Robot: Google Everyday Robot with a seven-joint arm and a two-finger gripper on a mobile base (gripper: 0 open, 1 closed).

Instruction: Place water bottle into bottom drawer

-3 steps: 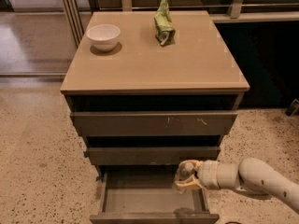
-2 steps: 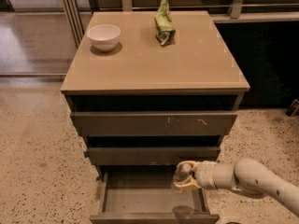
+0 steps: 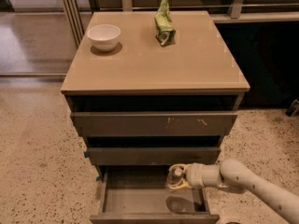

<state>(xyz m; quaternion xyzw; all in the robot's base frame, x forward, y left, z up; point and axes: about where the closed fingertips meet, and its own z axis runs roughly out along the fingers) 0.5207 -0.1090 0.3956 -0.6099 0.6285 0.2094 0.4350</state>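
Note:
The bottom drawer (image 3: 131, 200) is pulled open at the foot of the grey-brown cabinet, showing its grey inside. My gripper (image 3: 174, 177) reaches in from the right on a pale arm and hangs over the drawer's right half, just under the middle drawer's front. It is shut on the water bottle (image 3: 176, 176), a small clear bottle held between the fingers above the drawer floor. A dark shadow lies on the drawer floor below it.
A white bowl (image 3: 103, 35) and a green snack bag (image 3: 164, 22) sit on the cabinet top (image 3: 187, 64). The scratched top drawer (image 3: 154, 123) and middle drawer (image 3: 154, 155) stand slightly out. Speckled floor lies around; a dark cabinet stands at right.
My gripper with the bottle has shifted slightly left over the open drawer. Nothing else has moved.

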